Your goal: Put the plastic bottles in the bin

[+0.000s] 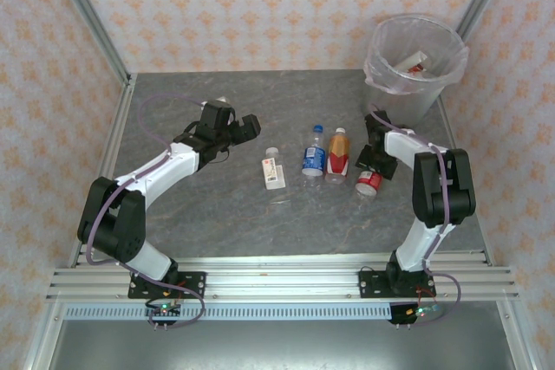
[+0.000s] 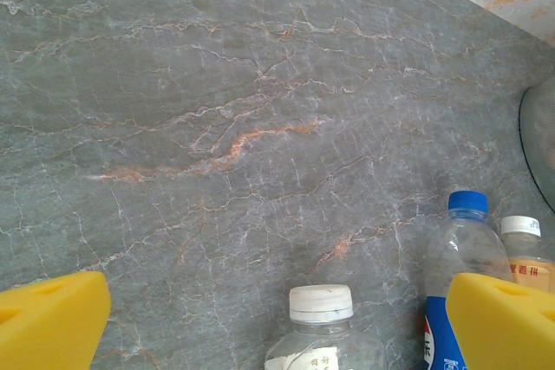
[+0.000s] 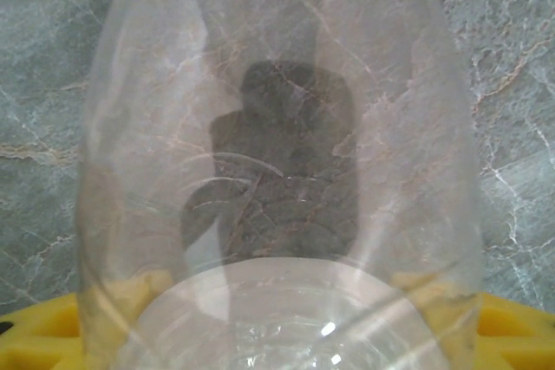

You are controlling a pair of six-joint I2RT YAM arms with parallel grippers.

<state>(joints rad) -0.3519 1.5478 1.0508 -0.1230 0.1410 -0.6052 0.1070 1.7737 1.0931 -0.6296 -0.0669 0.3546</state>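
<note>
Three plastic bottles lie in a row mid-table: a white-labelled one, a blue-labelled one and an orange-labelled one. A fourth, red-labelled bottle lies just right of them under my right gripper. In the right wrist view its clear body sits between my yellow fingers, with my right gripper closing on it. My left gripper is open, left of the row. Ahead of my left gripper the white cap shows between the pads. The bin stands far right.
One bottle lies inside the bin's clear bag. The bin's grey wall edges the left wrist view, beyond the blue-capped bottle. Patterned walls and metal posts close the table on three sides. Bare stone-patterned table lies left and front.
</note>
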